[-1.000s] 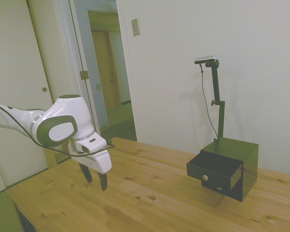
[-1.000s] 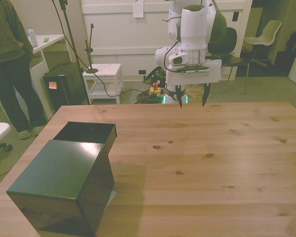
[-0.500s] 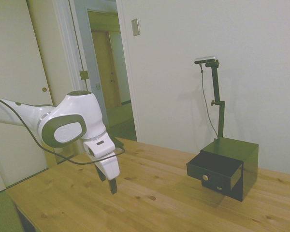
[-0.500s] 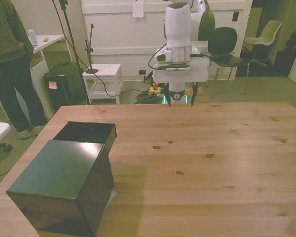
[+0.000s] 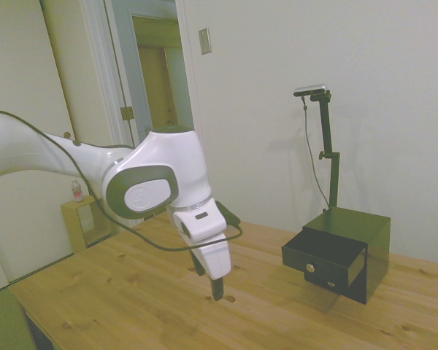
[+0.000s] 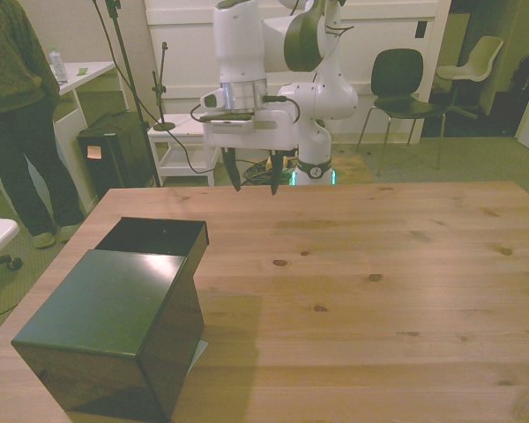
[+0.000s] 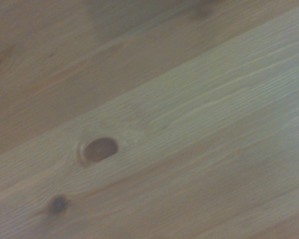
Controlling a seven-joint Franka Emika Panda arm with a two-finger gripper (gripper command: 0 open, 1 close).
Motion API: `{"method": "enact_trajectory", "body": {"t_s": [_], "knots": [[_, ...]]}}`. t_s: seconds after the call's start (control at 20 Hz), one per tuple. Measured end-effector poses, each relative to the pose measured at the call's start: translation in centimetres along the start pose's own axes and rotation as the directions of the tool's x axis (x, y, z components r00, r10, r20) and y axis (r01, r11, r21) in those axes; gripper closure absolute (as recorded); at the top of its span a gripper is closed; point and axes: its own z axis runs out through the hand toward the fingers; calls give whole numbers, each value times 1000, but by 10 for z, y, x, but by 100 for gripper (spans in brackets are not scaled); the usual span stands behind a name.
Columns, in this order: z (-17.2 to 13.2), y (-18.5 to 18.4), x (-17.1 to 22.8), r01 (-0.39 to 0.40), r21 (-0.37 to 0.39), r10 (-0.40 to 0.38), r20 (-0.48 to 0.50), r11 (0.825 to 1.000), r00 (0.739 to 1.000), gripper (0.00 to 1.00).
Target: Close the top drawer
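In the front view the black box cabinet shows only its top, back and one side, so the pulled-out top drawer's front and silvery knob are hidden. The person in dark clothes is cut off by that view's left edge. The wrist view shows only soft, slightly blurred wooden desk grain.

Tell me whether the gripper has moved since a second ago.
Yes. In the front view the gripper has shifted toward the front view's left, now nearer the black cabinet and its open top drawer, jaws open.
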Motion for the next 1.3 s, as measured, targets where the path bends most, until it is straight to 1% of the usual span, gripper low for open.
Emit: {"method": "enact_trajectory", "body": {"t_s": [0.25, 0.35, 0.5, 0.55, 0.9, 1.3], "knots": [[7, -12, 50, 38, -33, -39, -18, 999, 999, 0], [9, -20, 67, 73, -46, -74, -24, 996, 997, 0], [15, -32, 82, 115, -68, -117, -20, 991, 993, 0], [16, -37, 86, 119, -74, -121, -21, 990, 992, 100], [15, -60, 108, 114, -76, -117, -32, 991, 993, 100], [31, -68, 118, 107, -88, -109, -25, 990, 994, 100]]}}
